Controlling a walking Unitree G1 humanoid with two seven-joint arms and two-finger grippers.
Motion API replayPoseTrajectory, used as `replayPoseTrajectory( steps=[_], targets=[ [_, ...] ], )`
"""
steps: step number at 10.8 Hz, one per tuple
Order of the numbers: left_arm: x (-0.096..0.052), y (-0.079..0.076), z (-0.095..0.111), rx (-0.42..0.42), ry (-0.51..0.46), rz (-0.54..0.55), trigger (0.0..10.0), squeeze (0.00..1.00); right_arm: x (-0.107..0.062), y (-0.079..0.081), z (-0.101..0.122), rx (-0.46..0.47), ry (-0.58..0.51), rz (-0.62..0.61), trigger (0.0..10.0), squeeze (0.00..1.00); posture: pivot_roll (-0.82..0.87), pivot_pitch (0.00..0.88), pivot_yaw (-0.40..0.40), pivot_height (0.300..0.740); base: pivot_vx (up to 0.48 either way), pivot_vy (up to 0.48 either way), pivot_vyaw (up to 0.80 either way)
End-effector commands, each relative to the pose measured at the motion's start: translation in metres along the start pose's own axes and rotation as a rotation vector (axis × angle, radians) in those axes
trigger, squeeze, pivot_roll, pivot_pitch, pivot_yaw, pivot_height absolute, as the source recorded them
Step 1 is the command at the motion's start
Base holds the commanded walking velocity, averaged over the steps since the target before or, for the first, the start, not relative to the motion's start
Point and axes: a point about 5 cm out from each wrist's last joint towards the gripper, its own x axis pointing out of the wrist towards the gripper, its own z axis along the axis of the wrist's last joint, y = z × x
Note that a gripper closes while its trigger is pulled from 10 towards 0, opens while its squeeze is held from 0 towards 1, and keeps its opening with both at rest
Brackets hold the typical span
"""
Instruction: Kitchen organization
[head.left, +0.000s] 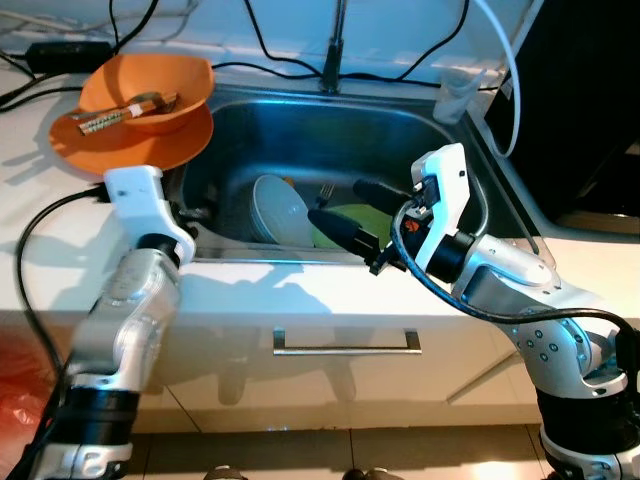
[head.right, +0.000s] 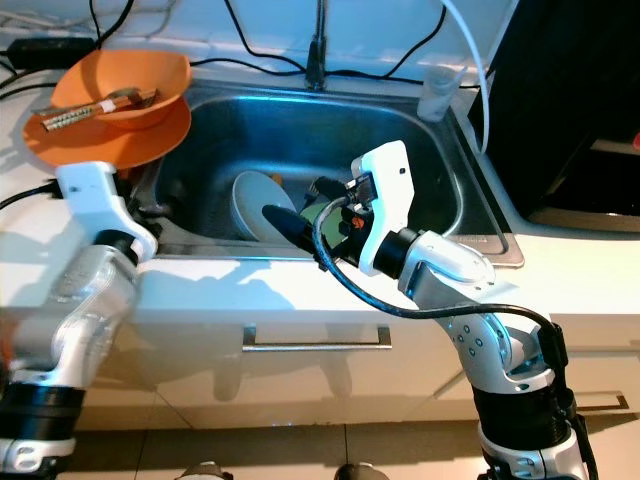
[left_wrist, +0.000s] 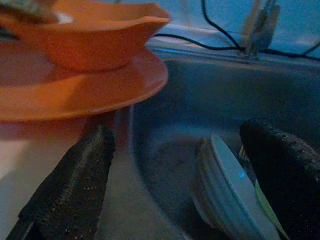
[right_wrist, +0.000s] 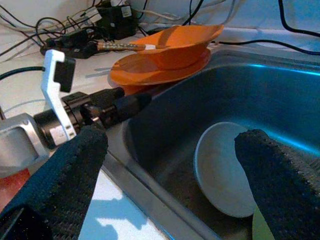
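**Ana:** Both sets of jaws stand wide apart, nothing between them. Right gripper (head.left: 345, 212) hangs over the front rim of the steel sink (head.left: 400, 130), centre of the frame, its long black fingers (right_wrist: 280, 180) rough and pebbled up close.

**Ben:** And the left gripper (left_wrist: 175, 175)?

**Ana:** Down at the sink's left front corner, fingers spread across the rim, one over the pale counter (head.left: 300, 295), the other over the basin. Tight corner there: the orange plate (head.left: 120, 150) overhangs the sink's left edge just above it.

**Ben:** What's on that plate?

**Ana:** An orange bowl (head.left: 150, 90) with a wavy lip, smooth plastic by the look, upper left of the frame. A utensil with a speckled handle (head.left: 105, 119) lies across the bowl, sticking out over its rim.

**Ben:** Inside the basin?

**Ana:** A pale grey-blue ribbed bowl (head.left: 280, 208) tipped on its side, leaning near the front wall. Just beside it, a green plate (head.left: 355, 222), partly behind the right gripper's fingers. A fork (head.left: 325, 190) pokes up between them. The back and right of the basin are bare metal, open room.

**Ben:** Around the edges?

**Ana:** Tap (head.left: 333, 55) at the back rim, black cables (head.left: 250, 45) trailing along the wall, a clear cup (head.left: 458, 95) at the sink's far right corner. Below the counter, a drawer with a slim metal handle (head.left: 345, 345).
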Motion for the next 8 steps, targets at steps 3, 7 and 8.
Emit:
replayPoseTrajectory(
  steps=[3, 7, 8],
  targets=[
    [0.009, -0.008, -0.027, 0.170, 0.021, -0.032, 10.0, 0.00, -0.002, -0.002, 0.007, -0.018, -0.025, -0.024, 10.0, 0.00, 0.05, 0.083, -0.083, 0.740, 0.000, 0.000, 0.00],
    [0.023, -0.005, -0.024, 0.277, -0.101, 0.106, 10.0, 0.00, -0.006, -0.001, 0.009, -0.017, -0.021, -0.039, 10.0, 0.00, 0.02, 0.102, -0.095, 0.740, 0.000, 0.000, 0.00],
    [0.025, -0.005, -0.021, 0.317, -0.128, 0.125, 10.0, 0.00, -0.007, 0.000, 0.008, -0.015, -0.019, -0.041, 10.0, 0.00, 0.01, 0.105, -0.097, 0.740, 0.000, 0.000, 0.00]
  ],
)
